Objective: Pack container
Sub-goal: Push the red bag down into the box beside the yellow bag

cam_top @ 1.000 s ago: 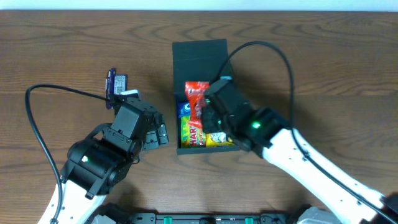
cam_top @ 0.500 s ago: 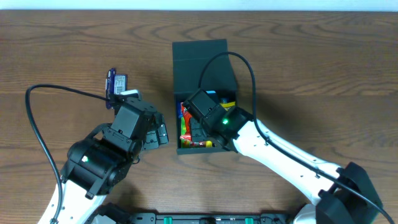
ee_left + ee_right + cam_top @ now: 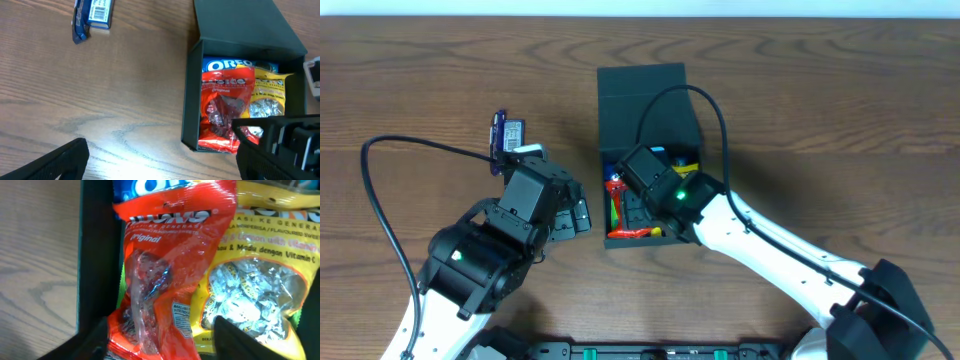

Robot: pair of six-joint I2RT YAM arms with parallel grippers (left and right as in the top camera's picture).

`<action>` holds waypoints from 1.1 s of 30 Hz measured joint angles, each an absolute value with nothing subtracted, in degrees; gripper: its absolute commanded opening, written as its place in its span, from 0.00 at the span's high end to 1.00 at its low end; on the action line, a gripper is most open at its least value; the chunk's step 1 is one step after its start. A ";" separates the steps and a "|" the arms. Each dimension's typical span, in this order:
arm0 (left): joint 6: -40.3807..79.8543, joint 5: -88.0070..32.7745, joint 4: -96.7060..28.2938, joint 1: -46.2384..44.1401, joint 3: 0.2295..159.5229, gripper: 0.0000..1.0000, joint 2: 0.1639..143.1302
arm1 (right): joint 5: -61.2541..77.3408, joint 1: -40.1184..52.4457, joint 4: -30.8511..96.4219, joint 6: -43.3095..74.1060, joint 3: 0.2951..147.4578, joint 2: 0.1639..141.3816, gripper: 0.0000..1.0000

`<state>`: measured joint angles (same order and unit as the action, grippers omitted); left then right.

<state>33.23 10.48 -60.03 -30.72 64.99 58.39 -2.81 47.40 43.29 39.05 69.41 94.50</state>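
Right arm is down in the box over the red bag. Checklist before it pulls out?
1. Red packet lying inside the container: ok.
2. Right gripper open, fingers spread either side of the packet: ok.
3. Fingers free of the packet film: cannot tell.
4. Lid folded back, clear of the arm: ok.
5. Left gripper outside the container, out of the exit path: ok.
6. All packets packed: not ok, blue packet lies on the table.

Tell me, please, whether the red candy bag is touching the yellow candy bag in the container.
Touching. The right wrist view shows the red bag overlapping the left edge of the yellow bag, with no gap.
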 measured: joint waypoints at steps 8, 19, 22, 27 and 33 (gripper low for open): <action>33.23 10.48 -60.01 -30.72 64.99 0.05 58.39 | -2.33 45.91 43.24 38.44 69.43 87.57 0.98; 33.23 10.48 -60.03 -30.70 64.99 0.05 58.39 | -0.05 45.98 45.87 37.26 69.43 90.56 0.98; 33.23 10.48 -60.03 -30.72 64.99 0.05 58.39 | 0.78 46.04 45.87 37.04 69.43 92.66 0.99; 33.23 10.48 -60.01 -30.72 64.99 0.05 58.39 | 1.56 46.35 46.19 36.80 69.43 96.36 0.99; 33.23 10.48 -60.03 -30.72 64.99 0.05 58.39 | 1.54 46.33 47.66 36.80 69.43 99.46 0.98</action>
